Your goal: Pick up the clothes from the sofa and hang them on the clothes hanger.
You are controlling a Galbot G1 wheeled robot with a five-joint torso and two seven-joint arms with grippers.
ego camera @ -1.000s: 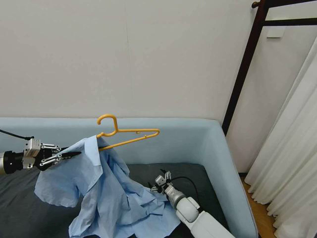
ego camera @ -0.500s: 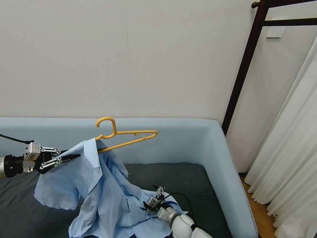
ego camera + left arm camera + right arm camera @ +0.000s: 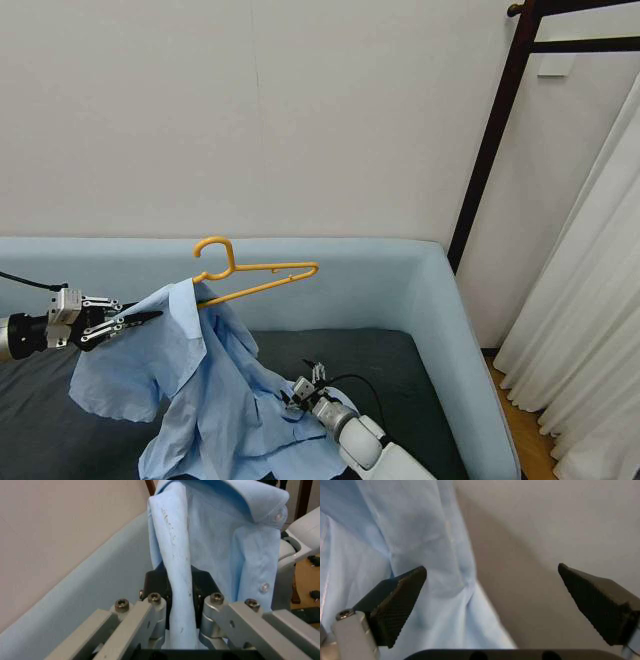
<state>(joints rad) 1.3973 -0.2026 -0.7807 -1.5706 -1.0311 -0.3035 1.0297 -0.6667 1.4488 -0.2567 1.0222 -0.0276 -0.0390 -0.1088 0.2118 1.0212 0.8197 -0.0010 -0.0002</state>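
Note:
A light blue shirt [image 3: 215,395] hangs half on a yellow hanger [image 3: 255,274] above the sofa, its lower part spread on the dark seat. My left gripper [image 3: 140,317] at the left is shut on the shirt's shoulder; in the left wrist view the blue shirt [image 3: 210,547] is pinched between the fingers [image 3: 155,609]. My right gripper [image 3: 300,385] is low on the seat at the shirt's right hem, open. In the right wrist view the wide-apart pads [image 3: 395,603] straddle the shirt's edge [image 3: 420,536] and a pale surface.
The light blue sofa [image 3: 440,330] has a dark seat cushion [image 3: 400,360]. A dark wooden clothes rack [image 3: 495,130] stands at the right behind the sofa arm. White curtains [image 3: 590,330] hang at the far right.
My right gripper has slid left along the seat, from beside the shirt to its right hem. The left gripper, shirt and hanger have hardly moved.

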